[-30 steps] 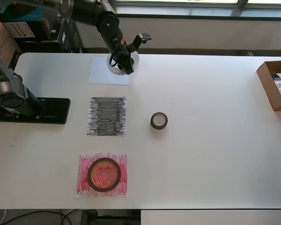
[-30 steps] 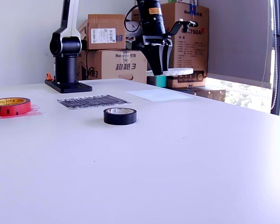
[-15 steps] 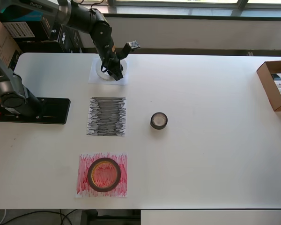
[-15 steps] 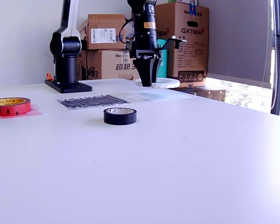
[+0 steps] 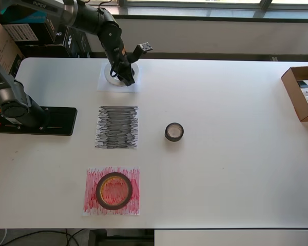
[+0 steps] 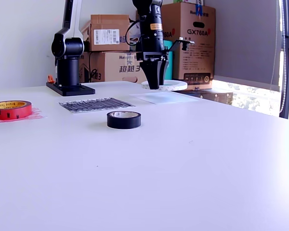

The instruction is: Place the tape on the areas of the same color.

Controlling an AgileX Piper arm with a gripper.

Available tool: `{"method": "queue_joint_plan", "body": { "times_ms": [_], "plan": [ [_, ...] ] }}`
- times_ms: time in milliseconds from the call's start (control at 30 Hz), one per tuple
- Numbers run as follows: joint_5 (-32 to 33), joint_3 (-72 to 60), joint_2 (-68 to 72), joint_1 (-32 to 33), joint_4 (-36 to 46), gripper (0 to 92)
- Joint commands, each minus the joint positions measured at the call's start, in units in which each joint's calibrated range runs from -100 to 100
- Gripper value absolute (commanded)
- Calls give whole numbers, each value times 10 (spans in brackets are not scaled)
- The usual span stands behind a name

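My gripper (image 5: 126, 80) is shut on the rim of the white tape roll (image 5: 112, 79) and holds it over the upper right part of the plain white sheet (image 5: 103, 86). In the exterior view the gripper (image 6: 154, 84) points straight down, with the white roll (image 6: 171, 85) level at or just above the white sheet (image 6: 164, 98); I cannot tell whether they touch. The small black roll (image 5: 174, 131) lies on bare table, right of the black scribbled sheet (image 5: 117, 127) in the overhead view. The dark red roll (image 5: 113, 190) lies on the red scribbled sheet (image 5: 92, 202).
The arm's black base plate (image 5: 51, 121) stands at the overhead view's left edge. An open cardboard box (image 5: 297, 95) sits at the right edge. Stacked cardboard boxes (image 6: 118, 67) stand behind the table. The black roll (image 6: 124, 119) and the red roll (image 6: 9, 109) show in the exterior view.
The gripper has carried the white roll leftwards in the overhead view, from the white sheet's right edge to over the sheet, and lower. In the last half second it has barely moved.
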Motion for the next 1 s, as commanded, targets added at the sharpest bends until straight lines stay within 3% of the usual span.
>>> {"method": "queue_joint_plan", "body": {
  "times_ms": [0, 967],
  "plan": [
    [-16, 8, 14, -1, 2, 0],
    [-19, 9, 23, 2, -25, 0]
  ]
}}
